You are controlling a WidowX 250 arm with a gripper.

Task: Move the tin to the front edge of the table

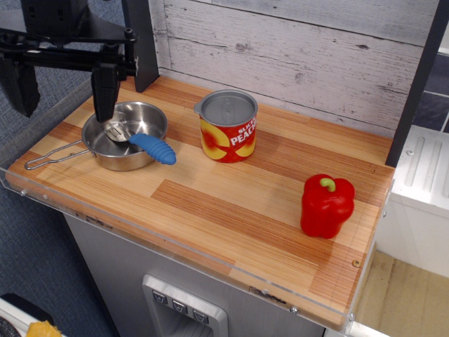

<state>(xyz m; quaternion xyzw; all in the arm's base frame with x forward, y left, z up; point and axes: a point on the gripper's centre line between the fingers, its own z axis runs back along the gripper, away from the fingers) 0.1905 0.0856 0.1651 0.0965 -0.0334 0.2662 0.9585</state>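
Observation:
The tin stands upright near the back middle of the table. It has a red label with yellow peach shapes and white lettering, and a grey metal lid. My gripper is black and hangs at the far left, above the table's left end and the pan. Its two fingers stand wide apart and hold nothing. One fingertip hangs well above the pan's left rim. The gripper is well to the left of the tin and apart from it.
A steel pan with a wire handle sits at the left, holding a spatula with a blue handle. A red bell pepper stands at the right. A white plank wall runs behind. A dark post rises at the right.

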